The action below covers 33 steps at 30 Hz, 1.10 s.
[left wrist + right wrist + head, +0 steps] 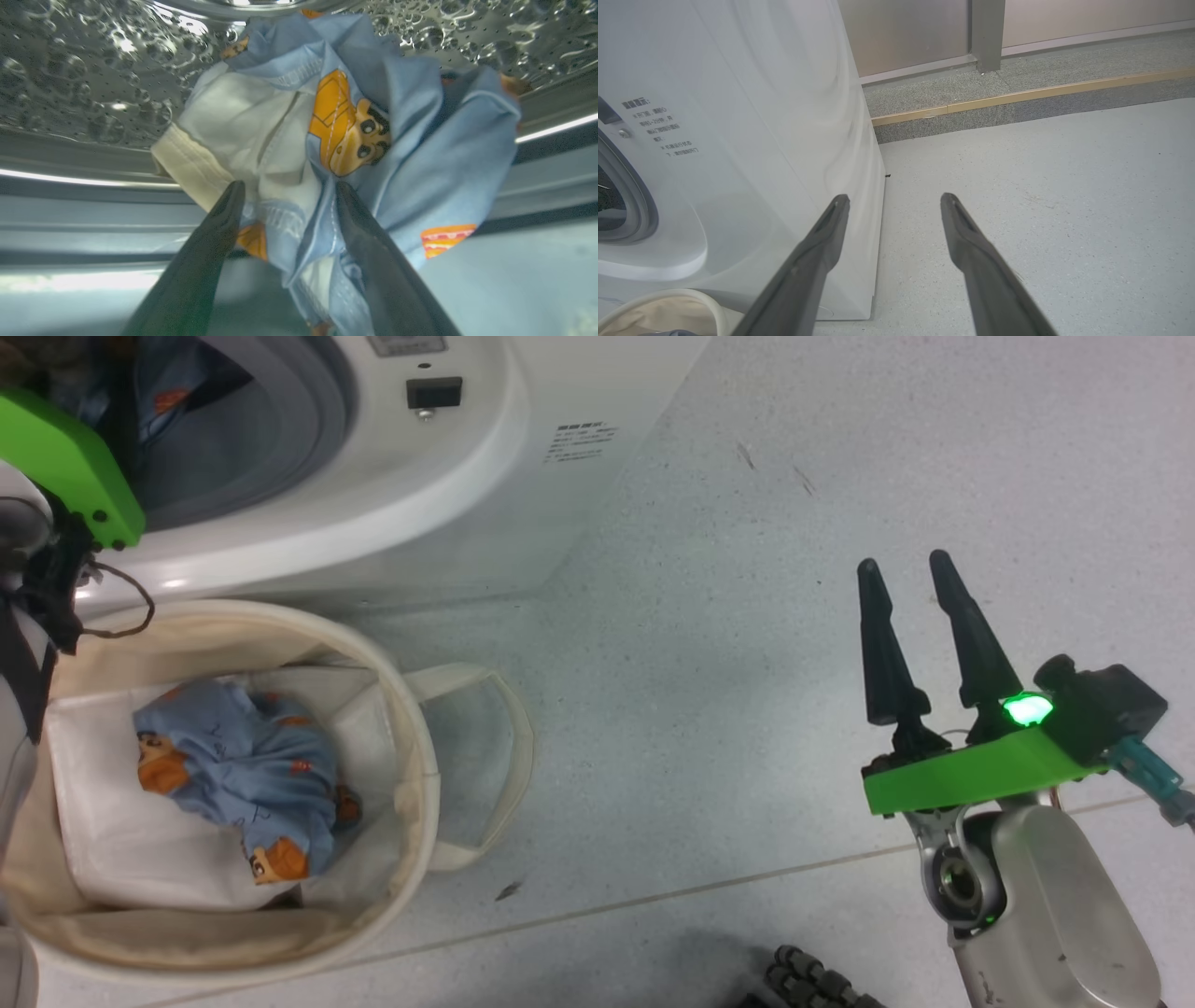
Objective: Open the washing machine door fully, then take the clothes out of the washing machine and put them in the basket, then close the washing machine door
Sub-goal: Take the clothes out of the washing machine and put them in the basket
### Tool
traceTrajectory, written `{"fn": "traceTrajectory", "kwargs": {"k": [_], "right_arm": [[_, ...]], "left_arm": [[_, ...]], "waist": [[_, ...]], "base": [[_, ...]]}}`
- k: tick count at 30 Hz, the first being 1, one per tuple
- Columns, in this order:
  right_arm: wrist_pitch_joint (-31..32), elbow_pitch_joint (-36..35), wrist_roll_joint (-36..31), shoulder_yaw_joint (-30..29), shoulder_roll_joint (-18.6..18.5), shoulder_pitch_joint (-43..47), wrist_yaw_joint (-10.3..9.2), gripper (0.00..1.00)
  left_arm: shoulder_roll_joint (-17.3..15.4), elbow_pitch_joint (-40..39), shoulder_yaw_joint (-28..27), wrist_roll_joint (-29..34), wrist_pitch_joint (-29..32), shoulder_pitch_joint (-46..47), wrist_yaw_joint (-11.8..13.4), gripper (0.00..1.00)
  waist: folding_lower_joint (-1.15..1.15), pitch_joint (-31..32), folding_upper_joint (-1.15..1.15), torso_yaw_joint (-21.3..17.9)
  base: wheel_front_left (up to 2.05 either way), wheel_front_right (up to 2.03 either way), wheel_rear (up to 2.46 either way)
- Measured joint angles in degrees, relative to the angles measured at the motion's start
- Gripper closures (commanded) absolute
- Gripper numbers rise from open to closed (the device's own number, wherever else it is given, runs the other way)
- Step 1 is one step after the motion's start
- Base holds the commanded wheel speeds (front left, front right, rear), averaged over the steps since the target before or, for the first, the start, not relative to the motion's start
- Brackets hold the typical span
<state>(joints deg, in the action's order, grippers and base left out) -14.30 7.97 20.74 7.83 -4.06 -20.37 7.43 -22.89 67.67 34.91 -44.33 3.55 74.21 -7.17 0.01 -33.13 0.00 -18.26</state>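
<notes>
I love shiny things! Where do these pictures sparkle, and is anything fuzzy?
Left wrist view: the steel drum sparkles with bright glints, and the left claw looks fuzzy up close. Head view: a green light glows by the right claw. Right wrist view: soft even light, with faint sheen on the washing machine.

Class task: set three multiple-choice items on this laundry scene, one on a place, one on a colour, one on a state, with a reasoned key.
1. Where is the left pincer? A on a shelf; B inside the steel drum; C in a sink.
2. What colour are the figures on the blue clothes? A orange; B green; C purple.
3. How is the right pincer? A shut on a sock; B shut on a towel; C open, holding nothing.
Key: 1 B, dimpled steel surrounds it; 2 A, an orange face shows; 3 C, its fingers stand apart over the floor.
</notes>
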Motion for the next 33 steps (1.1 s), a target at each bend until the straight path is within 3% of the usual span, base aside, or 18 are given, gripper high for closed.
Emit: {"fn": "traceTrajectory", "kwargs": {"k": [9,10,11,19,33], "right_arm": [[0.0,-0.22,-0.1,-0.42,0.2,-0.4,0.0,0.0],[0.0,-0.2,-0.1,-0.41,0.21,-0.4,0.0,0.0],[0.0,-0.19,-0.21,-0.4,0.21,-0.4,0.0,0.0],[0.0,0.75,-0.55,-0.02,0.19,-0.39,0.0,0.0],[0.0,4.79,0.11,0.32,-0.59,3.93,0.0,0.0]], "left_arm": [[0.08,0.87,3.03,-2.35,-0.15,1.06,0.0,0.0],[0.09,0.85,3.43,-2.66,-0.22,1.04,0.0,0.9],[0.12,0.82,3.89,-3.03,-0.2,0.95,0.0,1.0],[0.25,-0.77,6.87,-6.62,-2.4,-2.38,0.0,1.0],[-1.2,-13.22,11.32,-14.39,-17.03,-18.35,0.0,1.0]], "waist": [[0.0,-0.62,0.0,0.06],[0.0,-0.53,0.0,0.13],[0.0,-0.39,0.0,0.19],[0.0,2.16,0.0,0.77],[-0.01,13.43,0.0,3.73]], "base": [[0.0,0.0,0.0],[0.0,0.0,0.0],[0.0,0.0,0.0],[0.0,0.0,0.0],[0.0,0.0,0.0]]}}
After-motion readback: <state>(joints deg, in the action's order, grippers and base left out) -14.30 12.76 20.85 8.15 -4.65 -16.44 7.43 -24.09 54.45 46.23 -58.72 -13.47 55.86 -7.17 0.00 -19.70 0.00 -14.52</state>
